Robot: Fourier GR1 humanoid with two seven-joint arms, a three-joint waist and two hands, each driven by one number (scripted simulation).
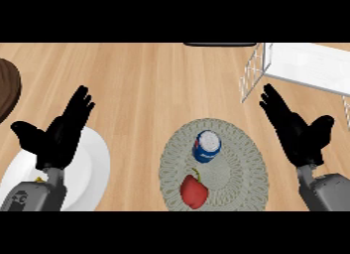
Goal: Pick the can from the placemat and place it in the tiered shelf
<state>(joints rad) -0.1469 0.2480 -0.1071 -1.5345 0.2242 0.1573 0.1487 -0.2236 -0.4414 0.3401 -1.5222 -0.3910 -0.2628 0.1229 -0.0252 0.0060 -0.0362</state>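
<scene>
can on placemat, upper-ctr, just above red fruit | L hand released, fingers straight, over white plate at lwr-left | R hand released, fingers straight, just rt of placemat edge, apart from can | tiered shelf at top-rt edge | bare counter btwn placemat & shelf
</scene>
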